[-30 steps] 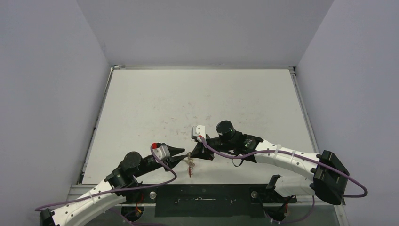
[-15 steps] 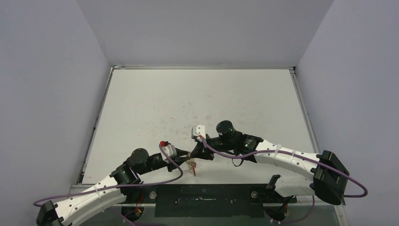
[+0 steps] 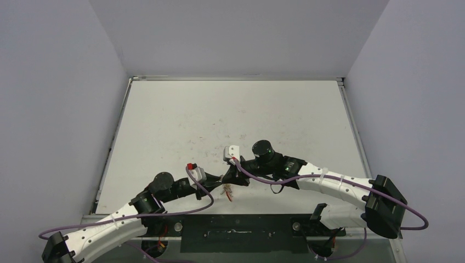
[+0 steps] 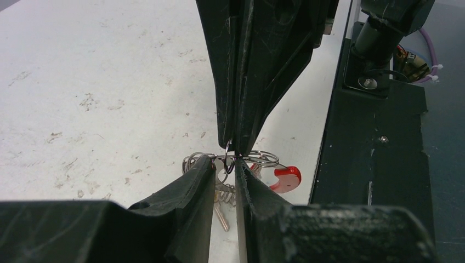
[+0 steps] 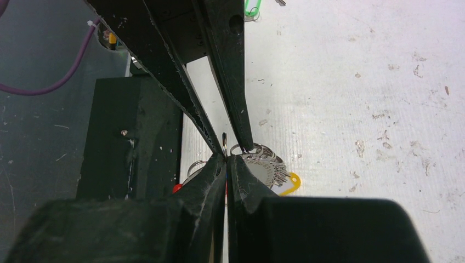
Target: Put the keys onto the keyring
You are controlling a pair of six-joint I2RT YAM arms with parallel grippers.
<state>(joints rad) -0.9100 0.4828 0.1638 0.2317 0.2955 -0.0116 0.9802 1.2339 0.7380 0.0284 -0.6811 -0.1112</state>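
Note:
A hand's length above the table's near edge, my two grippers meet tip to tip. My right gripper is shut on a small wire loop at the top of the bunch. The silvery keyring, with its red piece, hangs level just behind. The keys fan out below it; one has a yellow tag. The bunch dangles under both tips. My left gripper stands narrowly open, its fingertips astride that loop and against the ring's coils. One key shank shows through the gap.
A green-tagged key lies apart on the white table. The black base plate along the table's near edge sits below and near the grippers. Purple cables loop over both arms.
My left arm has swung in toward the right gripper and its jaws have narrowed. The hanging bunch has shifted slightly to the right. The right arm has stayed still.

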